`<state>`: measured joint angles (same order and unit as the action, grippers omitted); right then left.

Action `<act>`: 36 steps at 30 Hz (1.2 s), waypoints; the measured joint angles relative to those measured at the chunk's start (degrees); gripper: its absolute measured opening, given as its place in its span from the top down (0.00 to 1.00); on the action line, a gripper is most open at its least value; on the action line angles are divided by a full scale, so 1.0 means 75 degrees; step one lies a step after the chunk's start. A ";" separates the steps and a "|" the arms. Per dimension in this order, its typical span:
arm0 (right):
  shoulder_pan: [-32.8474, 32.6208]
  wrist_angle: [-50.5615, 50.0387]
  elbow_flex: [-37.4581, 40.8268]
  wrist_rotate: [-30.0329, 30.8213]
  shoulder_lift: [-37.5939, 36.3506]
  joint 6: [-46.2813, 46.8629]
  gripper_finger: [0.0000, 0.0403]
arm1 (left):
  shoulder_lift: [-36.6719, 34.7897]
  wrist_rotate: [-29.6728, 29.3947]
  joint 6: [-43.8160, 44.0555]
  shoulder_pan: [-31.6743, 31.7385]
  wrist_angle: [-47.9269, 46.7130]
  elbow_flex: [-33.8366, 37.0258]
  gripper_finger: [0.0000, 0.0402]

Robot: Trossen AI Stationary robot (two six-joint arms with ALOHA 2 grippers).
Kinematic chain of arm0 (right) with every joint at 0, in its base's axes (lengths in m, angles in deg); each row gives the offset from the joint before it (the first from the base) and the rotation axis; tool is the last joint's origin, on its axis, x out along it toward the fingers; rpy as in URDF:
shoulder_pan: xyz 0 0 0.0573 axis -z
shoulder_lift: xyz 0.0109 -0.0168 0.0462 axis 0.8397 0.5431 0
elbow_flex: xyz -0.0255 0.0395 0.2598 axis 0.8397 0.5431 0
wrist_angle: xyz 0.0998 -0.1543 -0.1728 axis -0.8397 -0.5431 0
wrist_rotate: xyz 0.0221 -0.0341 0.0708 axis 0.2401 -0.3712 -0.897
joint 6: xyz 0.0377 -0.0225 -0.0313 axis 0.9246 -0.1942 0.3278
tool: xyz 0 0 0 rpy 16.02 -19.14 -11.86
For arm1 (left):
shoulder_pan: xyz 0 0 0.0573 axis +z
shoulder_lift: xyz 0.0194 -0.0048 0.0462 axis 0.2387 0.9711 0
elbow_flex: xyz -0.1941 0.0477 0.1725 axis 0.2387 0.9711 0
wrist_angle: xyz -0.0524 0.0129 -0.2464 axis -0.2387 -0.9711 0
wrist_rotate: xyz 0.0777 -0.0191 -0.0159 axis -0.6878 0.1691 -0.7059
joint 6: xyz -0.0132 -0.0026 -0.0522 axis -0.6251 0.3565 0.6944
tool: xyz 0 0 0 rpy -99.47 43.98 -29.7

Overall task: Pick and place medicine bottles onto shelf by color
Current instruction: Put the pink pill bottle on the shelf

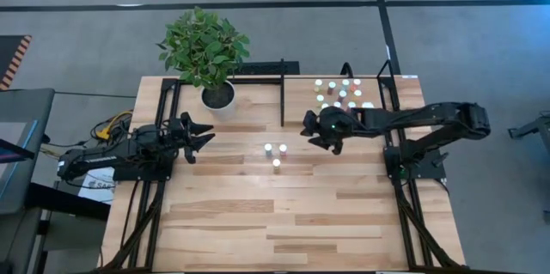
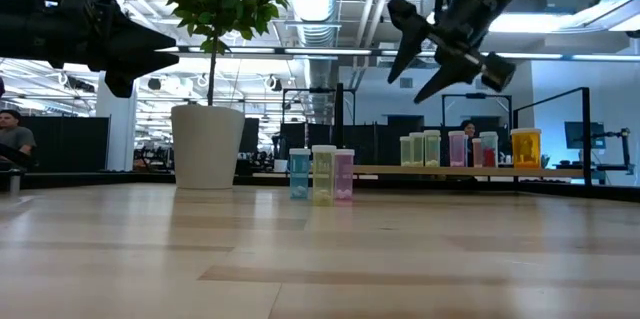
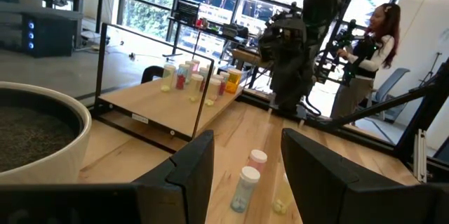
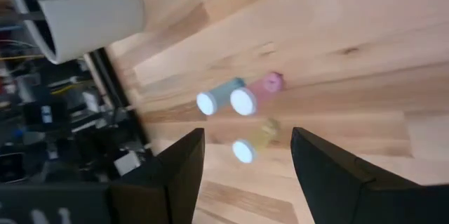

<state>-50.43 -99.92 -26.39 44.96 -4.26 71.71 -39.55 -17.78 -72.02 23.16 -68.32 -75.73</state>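
three loose bottles [image 2: 322, 174] upright, caps up, both grippers' jaws parted, empty

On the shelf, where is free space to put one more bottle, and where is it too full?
The shelf is bare just right of the black middle bar. Its right end is crowded with bottles. On the table, three bottles stand between the two grippers.

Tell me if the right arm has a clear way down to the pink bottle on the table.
Probably yes. The right gripper hangs above the table with open jaws, and the pink bottle stands just ahead; only its blue and yellow neighbours crowd it.
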 joint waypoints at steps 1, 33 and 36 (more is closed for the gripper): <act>-0.0023 -0.0271 -0.0141 -0.0003 0.0000 0.0003 0.42 | 0.0000 0.0000 0.0000 0.0000 -0.0003 0.0001 0.62; 0.0040 -0.0266 -0.1966 -0.1434 0.2334 0.0829 0.42 | 0.0151 -0.0032 0.0000 0.0000 0.0001 -0.0001 0.62; 0.0038 -0.0555 -0.2355 -0.1434 0.2642 0.0822 0.42 | 0.0152 -0.0036 0.0000 0.0000 0.0006 -0.0001 0.62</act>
<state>-50.15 -104.08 -44.06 34.21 15.55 77.87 -38.42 -18.05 -72.02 23.16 -68.28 -75.73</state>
